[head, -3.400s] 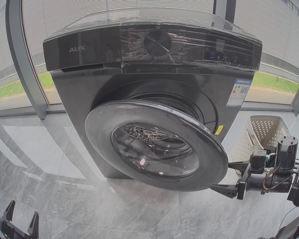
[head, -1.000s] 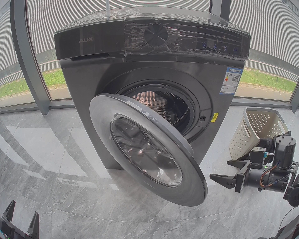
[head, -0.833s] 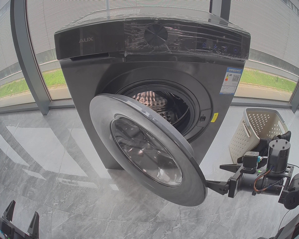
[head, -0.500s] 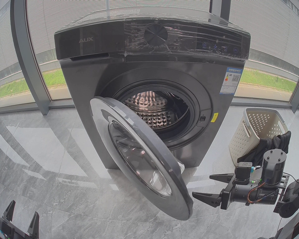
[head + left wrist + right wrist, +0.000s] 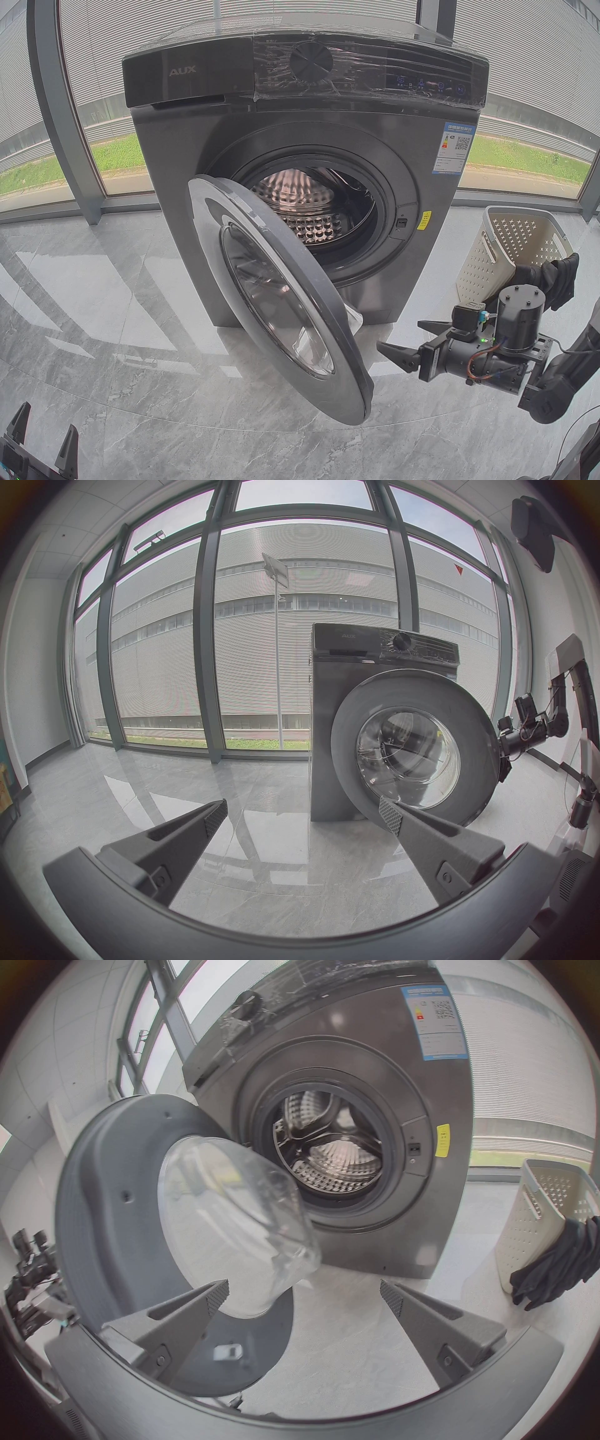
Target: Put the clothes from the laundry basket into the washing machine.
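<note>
Washing machine (image 5: 300, 134): door (image 5: 281, 306) open, drum (image 5: 312, 206) exposed. Laundry basket (image 5: 481, 269) to its right, black clothes (image 5: 556, 278) draped over rim. Your right hand (image 5: 401, 336) spread; left hand (image 5: 302, 806) spread.

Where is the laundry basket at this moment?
Head view: the laundry basket stands on the floor right of the washing machine, dark clothes draped over its rim, beyond the right gripper.

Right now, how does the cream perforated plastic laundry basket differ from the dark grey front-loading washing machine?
The cream perforated plastic laundry basket opens at the top; the dark grey washing machine opens at the front, its round door swung out. The basket is lower than the machine. A black garment hangs over the basket's rim; the machine's steel drum shows no clothes. Both stand on the marble floor.
</note>
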Robot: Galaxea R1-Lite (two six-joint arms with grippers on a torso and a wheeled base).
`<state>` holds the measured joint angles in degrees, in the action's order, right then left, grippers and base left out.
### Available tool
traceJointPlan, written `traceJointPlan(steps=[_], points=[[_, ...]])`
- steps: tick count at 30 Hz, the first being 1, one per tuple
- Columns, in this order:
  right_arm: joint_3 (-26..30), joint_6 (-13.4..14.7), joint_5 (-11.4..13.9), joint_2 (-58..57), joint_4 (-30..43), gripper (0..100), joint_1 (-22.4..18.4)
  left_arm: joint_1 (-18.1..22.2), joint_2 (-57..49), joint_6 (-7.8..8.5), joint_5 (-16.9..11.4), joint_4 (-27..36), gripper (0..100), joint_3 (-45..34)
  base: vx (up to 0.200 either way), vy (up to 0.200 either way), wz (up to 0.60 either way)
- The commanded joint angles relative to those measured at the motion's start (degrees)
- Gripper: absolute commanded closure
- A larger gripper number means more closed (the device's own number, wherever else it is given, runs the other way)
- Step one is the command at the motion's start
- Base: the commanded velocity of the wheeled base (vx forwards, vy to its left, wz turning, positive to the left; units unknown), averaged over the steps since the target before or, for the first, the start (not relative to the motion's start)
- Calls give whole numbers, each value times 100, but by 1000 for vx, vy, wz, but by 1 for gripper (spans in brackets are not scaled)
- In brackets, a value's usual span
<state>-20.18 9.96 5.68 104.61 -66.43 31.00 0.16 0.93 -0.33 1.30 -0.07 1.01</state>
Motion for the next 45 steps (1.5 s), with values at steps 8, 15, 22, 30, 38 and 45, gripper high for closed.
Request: traceJointPlan(steps=[8,15,22,30,38,45], points=[[-1481,-12,-788,1448,42,0,-446,2,-84,-2,1,-1,0,-92,0,0,0],[-1841,-47,-788,1818,42,0,-437,2,-84,-2,1,-1,0,-92,0,0,0],[-1858,-91,-770,1826,60,0,-208,2,-84,-2,1,-1,0,-92,0,0,0],[-1577,-73,-700,1756,-28,0,108,2,-84,-2,1,-1,0,-92,0,0,0],[-1867,-73,-700,1844,-11,0,178,2,-84,-2,1,-1,0,-92,0,0,0],[-1911,-47,-551,2064,-2,0,609,2,-84,-2,1,-1,0,-92,0,0,0]])
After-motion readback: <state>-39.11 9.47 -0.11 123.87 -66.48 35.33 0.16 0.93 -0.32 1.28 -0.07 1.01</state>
